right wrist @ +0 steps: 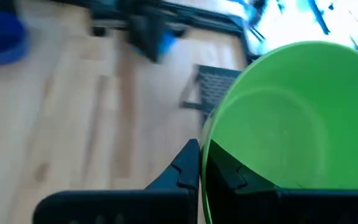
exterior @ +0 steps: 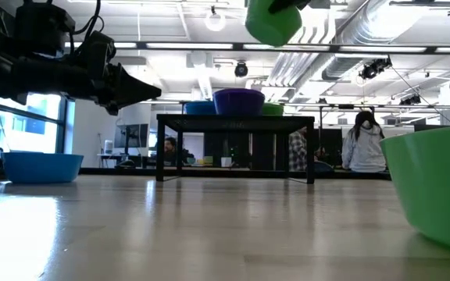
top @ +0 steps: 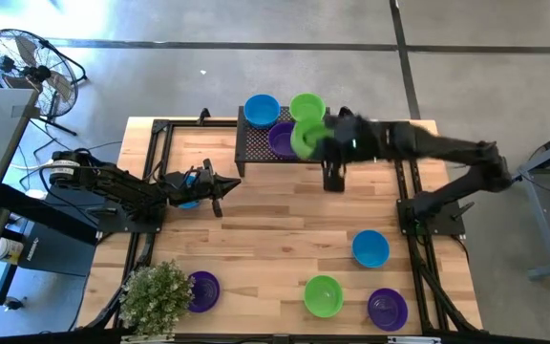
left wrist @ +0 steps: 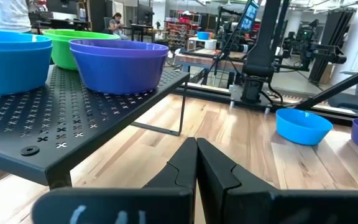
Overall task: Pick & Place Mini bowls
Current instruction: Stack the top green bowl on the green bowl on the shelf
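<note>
A black perforated rack (top: pixel 256 148) stands at the table's far middle and bears a blue bowl (top: pixel 261 110), a green bowl (top: pixel 306 103) and a purple bowl (top: pixel 281 140). High above the rack's right part, my right gripper (right wrist: pixel 202 149) is shut on another green mini bowl (top: pixel 304 139), which shows at the top of the low view (exterior: pixel 274 19). My left gripper (top: pixel 220 183) waits shut and level over the table's left part, pointing right past the rack's near side with nothing in it. My right gripper holds the green bowl by its rim (right wrist: pixel 207 163). One finger (right wrist: pixel 188 165) is outside the wall and the other (right wrist: pixel 229 174) inside. The fingers slant down from the table's right side. The bowl is lifted clear of the rack and tilted, its opening toward the wrist.
More bowls sit on the near part of the table: blue (top: pixel 370 248), green (top: pixel 324 295), purple (top: pixel 388 309) and purple (top: pixel 201 290) beside a small potted plant (top: pixel 156 296). A blue bowl (exterior: pixel 41 165) sits below my left arm. Bare wood lies mid-table.
</note>
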`<control>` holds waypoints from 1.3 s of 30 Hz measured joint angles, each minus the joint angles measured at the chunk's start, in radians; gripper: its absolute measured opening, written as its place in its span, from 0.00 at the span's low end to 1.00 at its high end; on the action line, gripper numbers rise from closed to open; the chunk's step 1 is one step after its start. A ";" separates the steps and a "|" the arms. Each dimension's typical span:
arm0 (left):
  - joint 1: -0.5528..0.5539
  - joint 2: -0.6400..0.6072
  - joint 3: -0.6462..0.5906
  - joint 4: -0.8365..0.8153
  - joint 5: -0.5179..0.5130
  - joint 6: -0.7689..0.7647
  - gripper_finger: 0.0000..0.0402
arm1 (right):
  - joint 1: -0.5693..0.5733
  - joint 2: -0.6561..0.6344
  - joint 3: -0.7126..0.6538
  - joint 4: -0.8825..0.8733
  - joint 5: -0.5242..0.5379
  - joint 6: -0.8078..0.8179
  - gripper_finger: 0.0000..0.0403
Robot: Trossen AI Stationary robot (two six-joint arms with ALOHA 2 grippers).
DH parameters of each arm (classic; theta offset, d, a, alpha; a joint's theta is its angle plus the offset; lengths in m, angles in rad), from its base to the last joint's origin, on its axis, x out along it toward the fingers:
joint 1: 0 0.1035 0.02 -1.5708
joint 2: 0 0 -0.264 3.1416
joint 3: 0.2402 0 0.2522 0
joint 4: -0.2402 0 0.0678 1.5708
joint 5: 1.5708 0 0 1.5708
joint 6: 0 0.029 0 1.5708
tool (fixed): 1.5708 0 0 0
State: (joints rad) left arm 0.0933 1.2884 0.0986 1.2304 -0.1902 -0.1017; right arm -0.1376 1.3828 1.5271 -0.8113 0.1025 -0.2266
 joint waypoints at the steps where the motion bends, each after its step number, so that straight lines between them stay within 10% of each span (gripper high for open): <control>1: 0.000 0.000 0.000 0.000 0.000 0.000 0.00 | -0.035 0.023 0.054 -0.052 -0.002 -0.013 0.01; 13: 0.000 0.000 0.000 -0.026 -0.001 0.000 0.00 | -0.395 0.371 0.457 -0.346 -0.158 -0.253 0.01; 39: 0.000 0.000 0.000 -0.033 -0.005 0.000 0.00 | -0.501 0.580 0.467 -0.333 -0.208 -0.278 0.01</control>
State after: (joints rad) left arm 0.0933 1.2884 0.0986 1.1972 -0.1955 -0.1013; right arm -0.6383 1.9632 1.9938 -1.1447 -0.1056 -0.5041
